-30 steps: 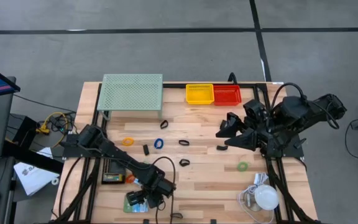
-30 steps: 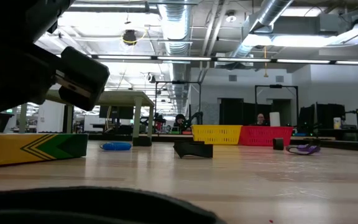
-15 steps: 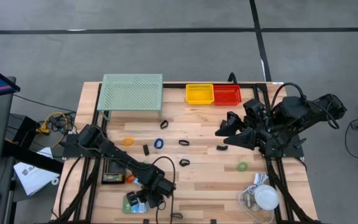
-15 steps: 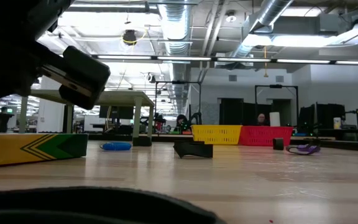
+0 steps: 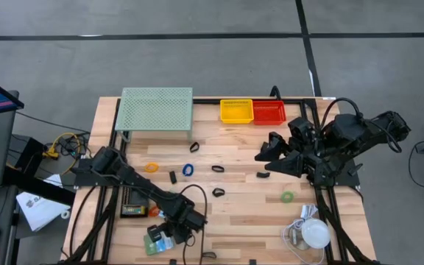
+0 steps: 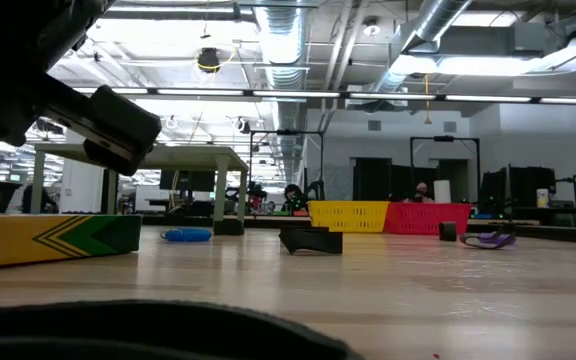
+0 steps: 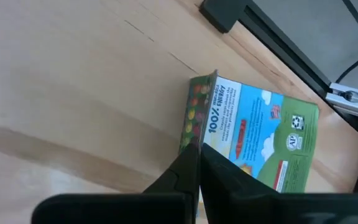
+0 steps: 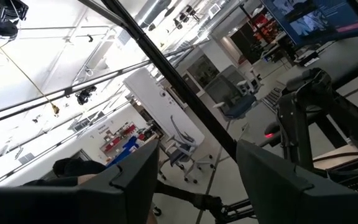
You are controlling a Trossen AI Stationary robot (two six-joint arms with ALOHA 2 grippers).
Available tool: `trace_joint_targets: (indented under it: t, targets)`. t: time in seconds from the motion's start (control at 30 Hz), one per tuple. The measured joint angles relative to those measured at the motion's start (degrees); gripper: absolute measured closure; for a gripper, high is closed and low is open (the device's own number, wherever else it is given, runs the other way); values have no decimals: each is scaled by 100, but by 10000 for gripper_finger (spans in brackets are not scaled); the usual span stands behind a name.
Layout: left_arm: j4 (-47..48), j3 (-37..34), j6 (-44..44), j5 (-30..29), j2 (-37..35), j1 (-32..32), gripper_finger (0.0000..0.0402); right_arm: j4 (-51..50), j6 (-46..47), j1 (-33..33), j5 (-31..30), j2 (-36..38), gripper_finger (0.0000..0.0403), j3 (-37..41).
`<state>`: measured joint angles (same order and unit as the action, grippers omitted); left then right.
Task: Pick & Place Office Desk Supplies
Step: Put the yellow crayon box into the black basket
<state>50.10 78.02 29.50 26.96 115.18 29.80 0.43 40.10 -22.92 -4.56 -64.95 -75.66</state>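
- Right now I am seeing the left gripper (image 5: 162, 240) sitting low at the near edge of the wooden surface (image 5: 241, 213), its jaws pressed together with no gap between them.
- I am watching those jaws in the left wrist view, where the dark fingers (image 7: 185, 177) are meeting at the edge of a green and yellow cardboard crayon box; the box is lying on the wood, and I cannot tell whether the jaws are pinching it or only touching its edge.
- I am finding the right gripper (image 5: 263, 154) waiting raised over the right half of the surface, its jaws standing wide apart and holding nothing; its wrist camera is looking out into the room.
- I am counting the loose supplies spread across the middle: an orange ring (image 5: 151, 167), a blue ring (image 5: 188, 170), a green ring (image 5: 288, 196), and black clips (image 5: 218, 192) scattered between them.
- I am also seeing a black basket standing beside the left arm.
- I am noting the yellow basket (image 5: 236, 111) and red basket (image 5: 269, 112) sitting side by side at the far edge, beside the pale-green mesh stand (image 5: 155, 110).
- I am seeing the white dome (image 5: 316, 234) resting at the near right corner.
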Motion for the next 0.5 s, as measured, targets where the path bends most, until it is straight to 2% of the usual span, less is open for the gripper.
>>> trace_joint_targets:
  t: [0.5]
  targets:
    - [-39,-2,-952,-90,-1096,-400,401,4,-33,0,-2,0,191,0]
